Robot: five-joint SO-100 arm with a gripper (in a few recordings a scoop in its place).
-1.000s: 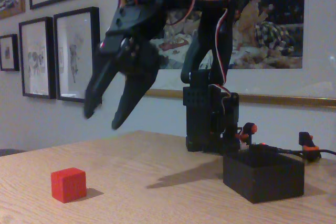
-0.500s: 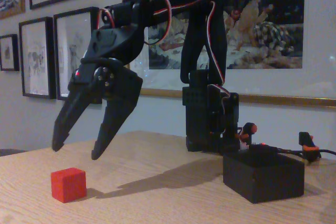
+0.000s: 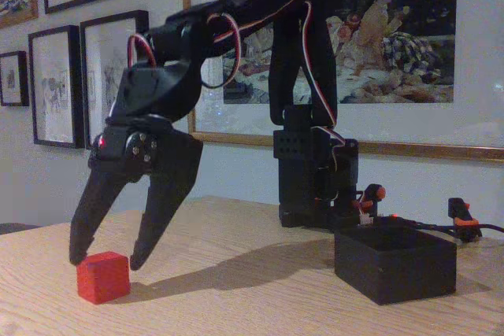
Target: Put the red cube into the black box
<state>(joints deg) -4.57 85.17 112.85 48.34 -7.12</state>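
The red cube (image 3: 103, 277) sits nearest to the camera, at the left on the wooden table (image 3: 236, 297). It is a small matte block with plain faces and sharp edges, and it rests flat on the wood, not yet touched. Compared with one second ago, the gripper (image 3: 106, 259) has come down a lot: then it hung high above the table, and now its two long tapered fingers are spread apart with their tips just below the top of the cube, one at each side. I judge this as the end of the approach; the fingers straddle the cube but they do not clamp anything yet, so the grasp is still to be done. The cube itself has not moved.

To the right, well apart from the cube, stands the black box (image 3: 395, 264). It is low, rectangular, matte black with thin walls, and its open top faces upward. From this low angle its inside is hidden.

Behind the box is the arm base (image 3: 315, 171), a tall black plastic block with small orange-red knobs and red-and-white wires looping along the arm. The table surface is light wood with a fine grain. Farthest back, framed pictures (image 3: 114, 76) hang on the pale wall.
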